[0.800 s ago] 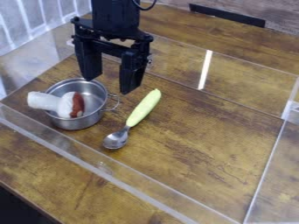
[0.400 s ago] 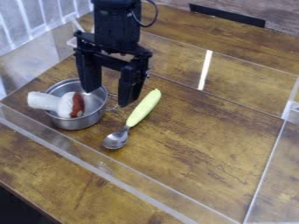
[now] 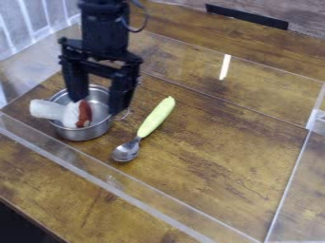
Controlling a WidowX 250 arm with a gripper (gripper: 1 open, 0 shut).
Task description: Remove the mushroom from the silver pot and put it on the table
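claw (image 3: 99,87) open above mushroom (image 3: 66,113) in silver pot (image 3: 79,128)

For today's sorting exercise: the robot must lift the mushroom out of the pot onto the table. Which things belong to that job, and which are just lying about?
Belongs: mushroom, silver pot, table, open gripper.
Lying about: metal spoon with yellow-green handle.

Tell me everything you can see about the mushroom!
The mushroom is a toy lying on its side in the silver pot. Its red-brown cap sits inside the pot, and its thick white stem sticks out over the left rim. It looks like soft fabric. The open tool hangs just above it, not gripping it.
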